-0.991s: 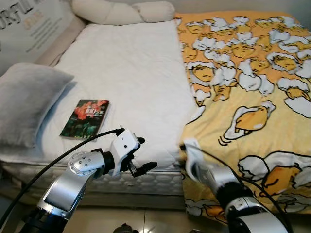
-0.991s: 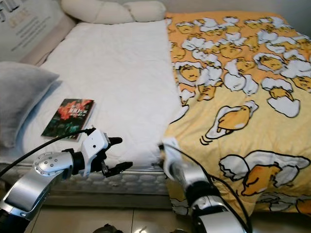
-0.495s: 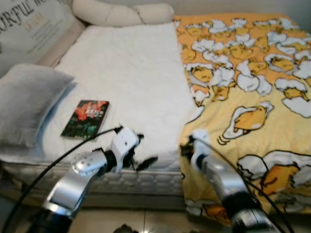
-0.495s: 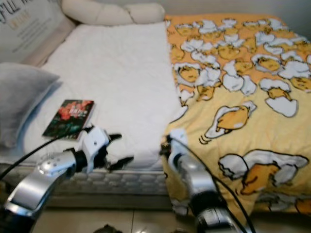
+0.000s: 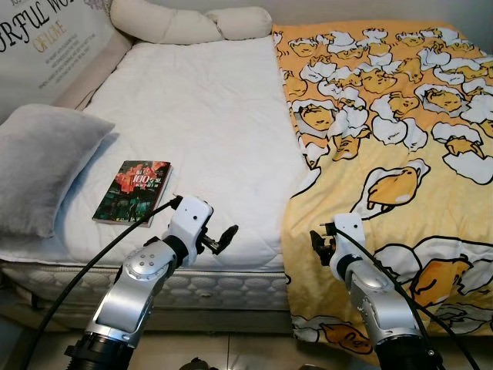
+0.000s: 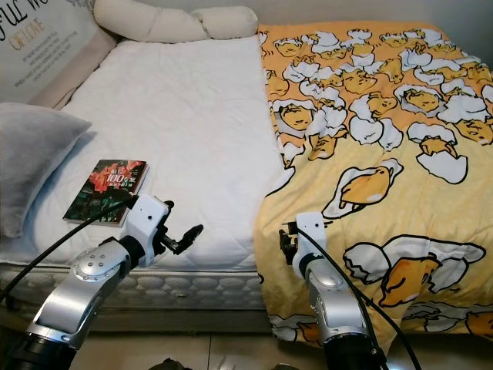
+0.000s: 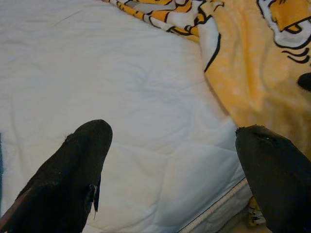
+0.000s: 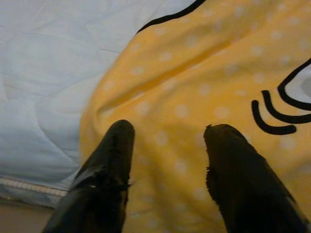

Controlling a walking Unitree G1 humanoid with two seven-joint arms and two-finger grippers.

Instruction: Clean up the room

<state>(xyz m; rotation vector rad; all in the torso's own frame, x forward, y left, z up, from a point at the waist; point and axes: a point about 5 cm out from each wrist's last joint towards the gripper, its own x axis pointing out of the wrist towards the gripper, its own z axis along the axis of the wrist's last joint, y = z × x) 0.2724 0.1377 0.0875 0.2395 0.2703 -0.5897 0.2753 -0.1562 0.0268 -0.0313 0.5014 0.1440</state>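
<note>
The right claw (image 8: 165, 145) hangs over the near corner of the yellow blanket (image 5: 400, 131), fingers parted with nothing between them, close above the cloth but not clearly touching it; the left claw (image 5: 222, 237) is spread wide and empty too, poised over the white mattress (image 5: 208, 116) at its near edge, with the blanket's border at about 3 o'clock from it. The blanket, which looks to be the thing to straighten, covers only the half of the bed on the robot's right, its inner edge running crookedly from the head of the bed to the near corner.

Risks, as I judge them: the right claw could pinch only a thin fold and let it slip once pulled; a one-sided pull would likely bunch the cloth rather than spread it; dragging the blanket across could sweep the book (image 5: 134, 192) that lies at 10 o'clock from the left claw, near the grey pillow (image 5: 42, 166). Two cream pillows (image 5: 192, 23) lie at 12 o'clock; the left arm's cable (image 5: 100, 254) trails low beside the mattress side and might snag.
</note>
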